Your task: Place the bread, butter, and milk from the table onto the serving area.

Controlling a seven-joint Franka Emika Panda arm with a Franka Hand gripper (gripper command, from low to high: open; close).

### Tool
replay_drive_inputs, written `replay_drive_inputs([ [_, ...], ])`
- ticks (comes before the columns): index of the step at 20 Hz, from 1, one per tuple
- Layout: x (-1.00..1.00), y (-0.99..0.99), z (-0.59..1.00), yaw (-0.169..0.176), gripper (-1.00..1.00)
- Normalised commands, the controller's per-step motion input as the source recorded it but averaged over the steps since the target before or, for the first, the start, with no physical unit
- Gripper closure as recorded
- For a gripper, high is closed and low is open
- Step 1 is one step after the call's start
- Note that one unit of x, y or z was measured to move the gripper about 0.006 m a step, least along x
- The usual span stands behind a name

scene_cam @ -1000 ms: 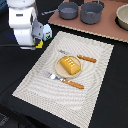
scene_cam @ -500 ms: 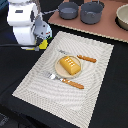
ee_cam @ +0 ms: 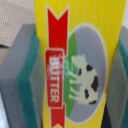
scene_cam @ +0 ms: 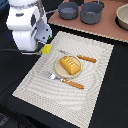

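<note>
The bread (scene_cam: pixel 70 65) is a golden loaf lying on the round tan plate (scene_cam: pixel 59 70) in the middle of the striped cream serving area (scene_cam: pixel 47 92). The butter (scene_cam: pixel 46 49) shows as a yellow corner under the arm, at the placemat's edge on the exterior view's left. In the wrist view the butter (ee_cam: pixel 75 65) fills the frame, yellow with a red "BUTTER" label, held between the grey-green fingers (ee_cam: pixel 22 85). My gripper (scene_cam: pixel 42 46) is shut on it. The milk is mostly hidden behind the gripper.
A fork (scene_cam: pixel 54 76) and an orange-handled knife (scene_cam: pixel 73 84) (scene_cam: pixel 86 58) lie around the plate. Dark pots (scene_cam: pixel 92 12) and a bowl (scene_cam: pixel 122 16) stand on the reddish-brown counter (scene_cam: pixel 107 27) at the back. The black table (scene_cam: pixel 107 107) surrounds the placemat.
The arm with the butter has moved slightly toward the placemat's edge; the bread and cutlery have not moved.
</note>
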Motion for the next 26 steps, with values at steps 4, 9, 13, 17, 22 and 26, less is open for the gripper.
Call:
replay_drive_inputs([
  [4,0.82,-0.40,0.63,-0.071,1.00],
  [9,0.82,-0.39,0.65,-0.069,1.00],
  [13,0.80,-0.48,0.54,-0.066,1.00],
  [17,0.73,-0.60,0.27,-0.058,1.00],
  [22,0.72,-0.63,0.13,-0.036,1.00],
  [26,0.74,-0.64,0.01,-0.022,1.00],
])
